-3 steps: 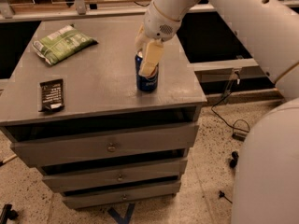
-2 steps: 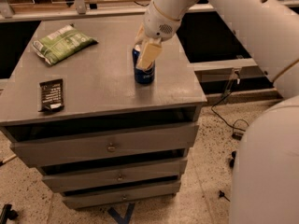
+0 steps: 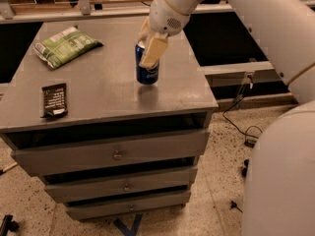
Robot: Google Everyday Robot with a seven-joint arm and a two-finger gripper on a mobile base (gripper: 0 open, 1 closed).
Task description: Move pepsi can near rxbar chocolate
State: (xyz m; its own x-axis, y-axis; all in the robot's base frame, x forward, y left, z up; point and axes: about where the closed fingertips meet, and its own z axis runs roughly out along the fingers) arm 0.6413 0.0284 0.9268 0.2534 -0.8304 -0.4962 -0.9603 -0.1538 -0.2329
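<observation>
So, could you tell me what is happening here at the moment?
The robot's gripper is clamped on the pepsi can over the right side of the grey drawer cabinet. The rxbar chocolate lies flat at the front left edge, well apart from the can, and a green bag sits at the back left.

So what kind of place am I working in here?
Probably a lab or workshop: a grey drawer cabinet and loose cables on a speckled floor. The gripper is clamped on the pepsi can at the cabinet top's right side.
</observation>
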